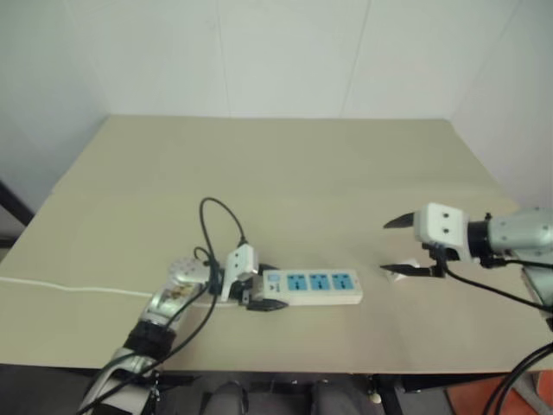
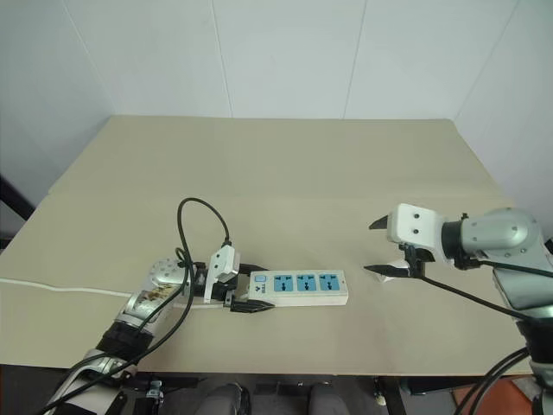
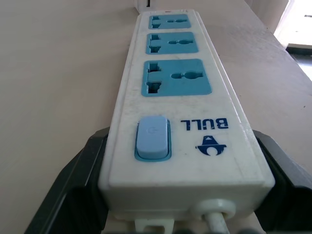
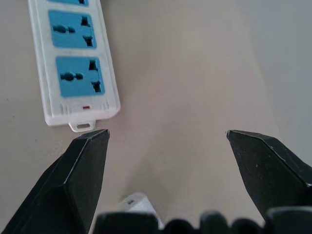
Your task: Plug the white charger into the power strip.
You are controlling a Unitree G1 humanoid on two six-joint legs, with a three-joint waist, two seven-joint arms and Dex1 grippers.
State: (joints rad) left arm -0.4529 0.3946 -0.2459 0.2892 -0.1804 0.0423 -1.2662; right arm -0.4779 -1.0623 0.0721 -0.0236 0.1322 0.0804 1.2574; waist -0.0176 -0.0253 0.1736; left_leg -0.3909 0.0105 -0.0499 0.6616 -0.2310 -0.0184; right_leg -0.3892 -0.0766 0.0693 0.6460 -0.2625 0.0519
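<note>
One long flat white plastic power strip (image 2: 298, 287) with three blue sockets on the smooth beige counter (image 2: 285, 173), left gripper (image 2: 246, 292) fingers clamped on its switch end, one small white charger (image 2: 399, 265) lying beneath the wide-open, empty right gripper (image 2: 377, 247).

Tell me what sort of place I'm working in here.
Probably a bare test room or lab: a plain tan table set against blank white walls, holding just the power strip, its thin white cord and the white charger.
</note>
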